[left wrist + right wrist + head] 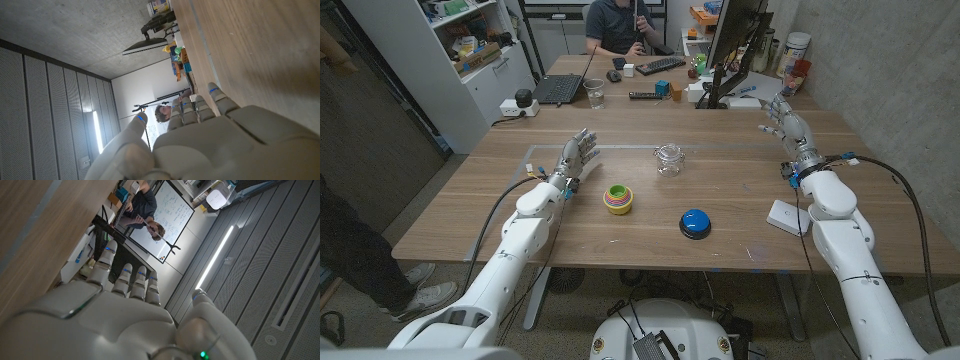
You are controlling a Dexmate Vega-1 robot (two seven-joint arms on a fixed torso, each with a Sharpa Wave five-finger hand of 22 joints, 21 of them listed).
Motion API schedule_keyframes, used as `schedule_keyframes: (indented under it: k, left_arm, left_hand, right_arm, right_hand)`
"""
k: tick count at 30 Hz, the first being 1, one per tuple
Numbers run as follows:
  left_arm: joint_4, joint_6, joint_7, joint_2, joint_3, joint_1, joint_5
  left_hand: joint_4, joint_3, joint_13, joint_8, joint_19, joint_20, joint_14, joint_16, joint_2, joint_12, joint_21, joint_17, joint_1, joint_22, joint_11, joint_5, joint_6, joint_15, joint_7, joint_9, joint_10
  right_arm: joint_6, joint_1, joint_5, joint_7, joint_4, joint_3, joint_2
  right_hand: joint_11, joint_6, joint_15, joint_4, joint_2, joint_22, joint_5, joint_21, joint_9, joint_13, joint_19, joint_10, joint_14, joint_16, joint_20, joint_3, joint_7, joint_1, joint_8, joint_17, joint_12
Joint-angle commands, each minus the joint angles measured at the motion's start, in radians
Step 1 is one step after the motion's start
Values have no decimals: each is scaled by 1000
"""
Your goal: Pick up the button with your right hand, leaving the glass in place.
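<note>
Button [694, 222] sits near stacked cups [618, 198] and glass [668, 159]; both hands' fingers spread, holding nothing.

A stack of colorful rings [618, 198] sits on the wooden tabletop [620, 240]. A small white box [788, 216] lies near the right edge. Farther back, there are a black laptop [560, 88], a clear cup [595, 94], a keyboard [660, 65] and a dark screen [732, 40]. A person [620, 25] sits behind the tabletop. A white shelf [470, 50] stands at the left.
</note>
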Motion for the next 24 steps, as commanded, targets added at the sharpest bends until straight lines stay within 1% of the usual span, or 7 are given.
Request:
schedule_keyframes:
  k: [1,14,17,19,20,22,24]
  left_arm:
    - [-26,30,24,17,1,4,37]
    - [-18,18,4,13,-23,4,6]
    - [-23,8,-5,18,-21,10,7]
    - [-22,9,-4,18,-23,10,6]
    - [-18,5,-6,17,-24,10,3]
    - [-18,8,-7,18,-27,13,0]
    - [-15,0,-5,18,-31,18,-1]
  left_hand:
    - [2,3,5,4,0,7,-6,4,14,5,2,4,-1,5,-3,3,-2,9,-7,4,1]
    - [4,-1,5,3,6,1,-9,4,8,5,5,4,-5,6,-1,3,-2,13,-4,4,-2]
    - [5,-2,5,3,7,1,-10,4,8,6,5,4,-5,6,-2,3,-2,13,-3,4,-1]
    - [5,-2,5,4,7,0,-10,5,8,6,5,4,-6,6,-4,3,-2,13,-3,4,-1]
    - [5,-2,5,3,7,0,-10,5,8,6,5,4,-6,6,-3,3,-3,13,-3,4,-1]
    - [6,-3,5,3,8,-1,-10,5,8,6,6,4,-6,6,-5,3,-3,12,-1,4,-1]
    - [6,-3,5,3,9,-1,-10,5,8,6,6,4,-7,6,-1,3,-2,12,0,4,0]
  right_arm:
    - [17,-133,-137,10,-201,70,15]
    - [154,-310,-245,-3,-332,161,96]
    - [202,-334,-298,-29,-349,177,125]
    - [260,-330,-271,-25,-321,186,135]
    - [275,-330,-312,-51,-321,190,151]
    - [245,-341,-320,-34,-345,194,167]
    - [268,-353,-322,-32,-345,202,180]
  right_hand:
    - [-20,-11,5,-5,-24,5,4,0,4,3,10,-4,9,10,3,-11,-10,0,4,1,1]
    - [-39,-35,8,-11,-45,5,6,2,4,1,23,-22,7,10,5,-24,-24,-2,-1,1,-3]
    - [-39,-47,8,-12,-50,5,7,2,4,1,25,-29,5,10,5,-28,-25,-3,-3,1,-5]
    - [-40,-51,10,-13,-53,5,7,2,4,1,26,-33,5,10,5,-30,-26,-3,-4,1,-6]
    - [-42,-53,10,-13,-54,5,7,2,4,1,27,-33,5,10,5,-31,-26,-4,-4,1,-6]
    - [-44,-55,10,-13,-57,5,8,3,4,1,29,-34,8,12,5,-33,-26,-4,-4,1,-6]
    - [-49,-61,10,-14,-60,5,8,4,4,0,34,-41,9,12,4,-36,-25,-5,-4,1,-7]
